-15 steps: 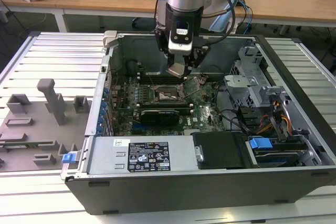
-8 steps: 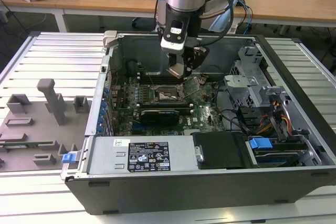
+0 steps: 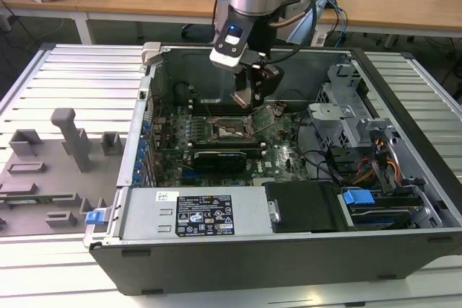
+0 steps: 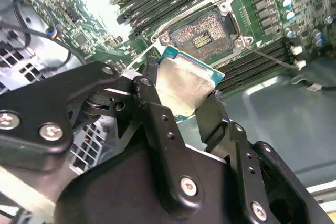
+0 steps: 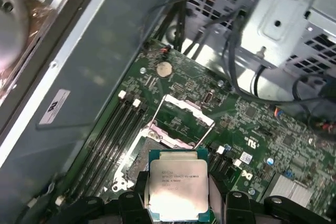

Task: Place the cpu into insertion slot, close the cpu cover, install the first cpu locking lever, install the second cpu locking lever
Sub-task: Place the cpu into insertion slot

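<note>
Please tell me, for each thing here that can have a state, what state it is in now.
chip: gripped, held above the board, not yet seated.
gripper: shut on the chip.
socket: empty, contacts bare.
socket cover: swung up, open.
computer case: side open.

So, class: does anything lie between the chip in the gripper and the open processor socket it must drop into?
Nothing visible does. The gripper holds the cpu clear above the board. The insertion slot lies open with bare contacts, and the cpu cover looks swung back off it.
</note>
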